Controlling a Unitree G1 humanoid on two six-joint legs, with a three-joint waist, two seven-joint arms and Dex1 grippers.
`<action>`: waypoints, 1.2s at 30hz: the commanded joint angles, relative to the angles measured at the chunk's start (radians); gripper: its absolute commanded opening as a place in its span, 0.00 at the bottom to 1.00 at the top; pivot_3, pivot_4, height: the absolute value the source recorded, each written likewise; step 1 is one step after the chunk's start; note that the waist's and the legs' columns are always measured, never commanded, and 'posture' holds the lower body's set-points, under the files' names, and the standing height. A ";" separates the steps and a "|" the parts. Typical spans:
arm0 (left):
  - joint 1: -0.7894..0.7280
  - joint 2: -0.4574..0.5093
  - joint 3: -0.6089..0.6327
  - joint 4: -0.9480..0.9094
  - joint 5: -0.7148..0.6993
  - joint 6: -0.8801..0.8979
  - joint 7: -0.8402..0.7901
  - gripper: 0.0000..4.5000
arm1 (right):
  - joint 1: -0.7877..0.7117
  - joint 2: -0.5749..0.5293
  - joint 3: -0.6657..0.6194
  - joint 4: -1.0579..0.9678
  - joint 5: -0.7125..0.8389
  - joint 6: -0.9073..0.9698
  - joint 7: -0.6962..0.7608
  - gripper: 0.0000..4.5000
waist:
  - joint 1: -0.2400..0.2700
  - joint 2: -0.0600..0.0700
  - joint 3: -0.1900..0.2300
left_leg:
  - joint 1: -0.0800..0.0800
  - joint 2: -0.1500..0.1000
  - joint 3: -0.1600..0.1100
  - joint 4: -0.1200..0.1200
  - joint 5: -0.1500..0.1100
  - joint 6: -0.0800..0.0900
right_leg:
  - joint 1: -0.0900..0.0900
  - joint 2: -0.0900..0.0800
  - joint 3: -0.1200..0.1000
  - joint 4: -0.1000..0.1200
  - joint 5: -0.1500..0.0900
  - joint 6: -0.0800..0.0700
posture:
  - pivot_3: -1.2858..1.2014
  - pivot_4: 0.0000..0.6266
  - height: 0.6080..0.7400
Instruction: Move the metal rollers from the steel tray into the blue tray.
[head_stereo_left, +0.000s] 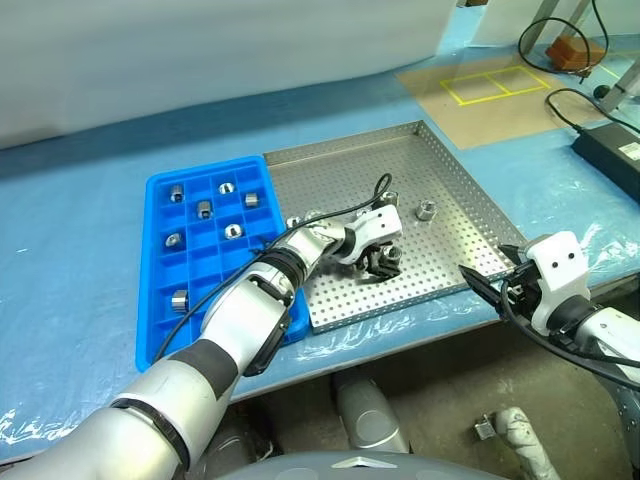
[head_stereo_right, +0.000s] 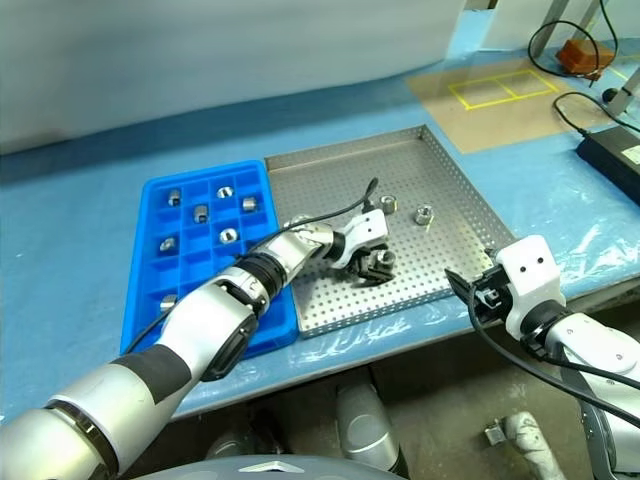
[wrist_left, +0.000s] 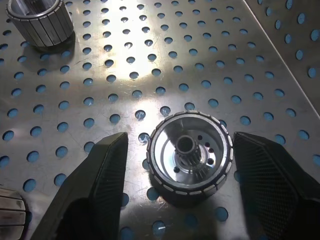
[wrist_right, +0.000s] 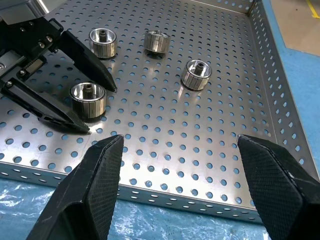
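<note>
On steel tray (wrist_right: 280, 100) | left end effector (wrist_right: 90, 107) spread round roller (wrist_right: 88, 99) (untouched) | three rollers (wrist_right: 196, 74) nearby

Most of the steel tray (head_stereo_left: 455, 215) is bare perforated floor, with wide open room along its far side and right half. Its low raised rim rings it all round. The left gripper (wrist_right: 82, 102) sits low on the tray floor, jaws spread to either side of one metal roller (wrist_left: 191, 156) with a narrow gap on each side. Three more rollers (wrist_right: 196, 74) stand apart beyond it, with passable gaps between them. The right gripper (head_stereo_left: 490, 285) hangs just off the tray's near right corner, jaws wide. In the blue tray (head_stereo_left: 158, 300), several compartments seem free, mostly the nearer ones.
</note>
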 joint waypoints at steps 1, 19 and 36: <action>0.018 0.002 -0.004 0.017 0.022 0.009 0.016 0.71 | -0.003 -0.012 -0.008 -0.015 -0.008 -0.019 -0.005 0.83 | -0.002 0.000 0.000 | 0.000 0.000 0.000 0.000 0.000 0.000 | 0.000 0.000 0.000 0.000 0.000 0.000 | 0.20 0.24 1.00; 0.032 0.074 0.099 -0.078 -0.089 -0.064 -0.138 0.41 | -0.077 -0.024 0.043 0.019 0.019 -0.027 0.019 0.83 | -0.026 0.000 0.000 | -0.002 -0.002 -0.005 0.000 0.000 -0.001 | 0.000 0.000 -0.001 0.000 -0.002 0.004 | 0.22 0.24 1.00; 0.409 0.550 0.239 -0.936 -0.374 0.273 -0.386 0.41 | -0.698 0.048 0.583 0.472 -0.069 -0.280 0.305 0.83 | 0.073 -0.005 0.004 | -0.004 0.002 -0.006 0.000 0.003 0.002 | -0.008 -0.001 -0.004 0.017 0.001 -0.010 | 0.40 0.24 1.00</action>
